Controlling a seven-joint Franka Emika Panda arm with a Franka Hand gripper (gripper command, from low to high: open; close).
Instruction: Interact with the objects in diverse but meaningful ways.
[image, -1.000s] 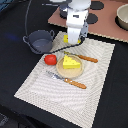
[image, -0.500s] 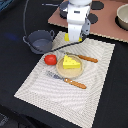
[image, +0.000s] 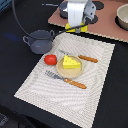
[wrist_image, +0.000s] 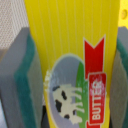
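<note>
My gripper (image: 76, 25) is shut on the flat yellow labelled box (image: 82, 29), held above the far edge of the placemat. In the wrist view the box (wrist_image: 75, 45) fills the frame, showing a cow picture and a red "BUTTER" label, and grey-green pads (wrist_image: 22, 75) press on both of its sides. The yellow holed cheese wedge (image: 71, 62) lies on the tan plate (image: 63, 73). A red tomato (image: 50, 59) rests beside the plate, on the exterior view's left. The grey two-handled pot (image: 40, 41) stands further left on the dark table.
A striped placemat (image: 95, 95) lies under the plate. A wooden-handled knife (image: 88, 58) and fork (image: 68, 80) flank the plate. Behind the gripper is a brown board (image: 107, 25) with a bowl (image: 122, 17) at the exterior view's far right.
The gripper with the yellow box has shifted slightly up and away from the plate. Nothing else has moved.
</note>
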